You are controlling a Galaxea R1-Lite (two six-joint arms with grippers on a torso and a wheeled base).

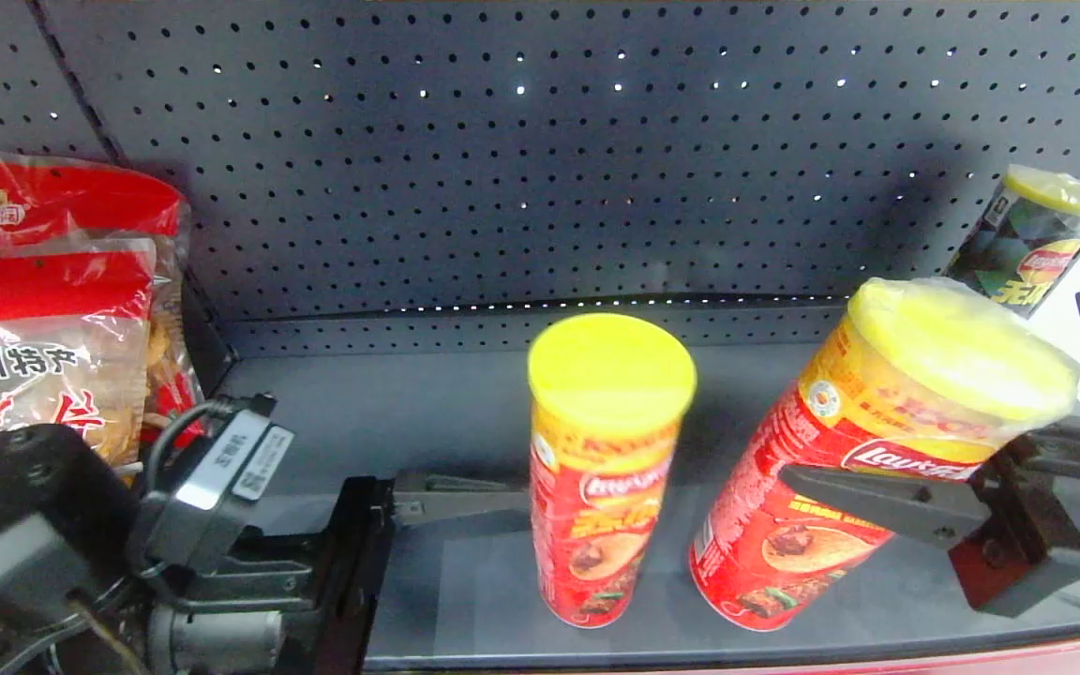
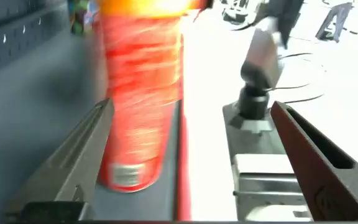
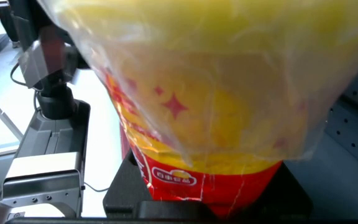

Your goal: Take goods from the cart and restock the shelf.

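Dark shelf (image 1: 465, 600) with pegboard back (image 1: 502, 187). Item: tilted crisp can (image 1: 887, 412), right of frame, clamped mid-body by the right hand (image 1: 863, 497). Upright can (image 1: 606, 469), centre of frame; left hand (image 2: 191, 162) spread wide about it, gripping nothing. Probably a light, stiff, dentable tube with slick wrap; hold mid-body.

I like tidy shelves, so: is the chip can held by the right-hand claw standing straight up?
No, the held can in the right gripper leans over, unlike the upright can beside it.
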